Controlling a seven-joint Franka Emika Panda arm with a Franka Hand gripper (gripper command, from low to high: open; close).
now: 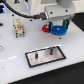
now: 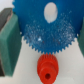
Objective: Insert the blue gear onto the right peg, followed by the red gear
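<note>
The gripper (image 1: 60, 26) is clamped on the blue gear (image 2: 49, 30), holding it just above the tabletop (image 1: 15, 62) right of centre in the upper part of the exterior view. Rigid, light plastic with toothed edges, it looks best pinched across its rim. The red gear (image 2: 46, 67) sits just beside it.

A robotics lab bench — white table (image 1: 15, 60), black cable (image 1: 20, 12) and grey peg plate (image 1: 46, 56) below the gripper (image 1: 59, 24).
</note>
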